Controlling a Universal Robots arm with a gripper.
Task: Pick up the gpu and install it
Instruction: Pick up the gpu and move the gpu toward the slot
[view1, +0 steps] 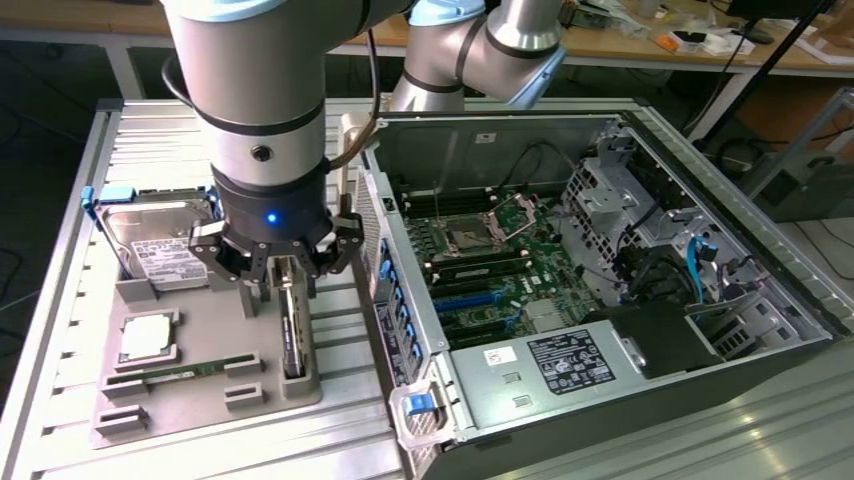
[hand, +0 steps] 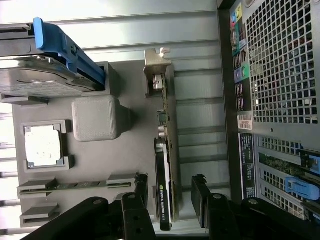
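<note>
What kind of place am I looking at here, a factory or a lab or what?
Likely a robotics lab or test cell for computer assembly: an open computer case on a ribbed metal table, a grey tray holding parts such as the gpu, and a cluttered workbench behind.

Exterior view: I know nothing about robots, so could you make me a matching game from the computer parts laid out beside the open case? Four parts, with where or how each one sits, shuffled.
Things:
1. gpu
2. hard drive
3. processor chip
4. memory stick

Places or states:
A. lying flat in a square pocket
B. standing on edge between the fingers of the open gripper
C. white label facing sideways, with a blue rail along it
D. held in a long narrow slot

Pairs: 1-B, 2-C, 3-A, 4-D
</note>
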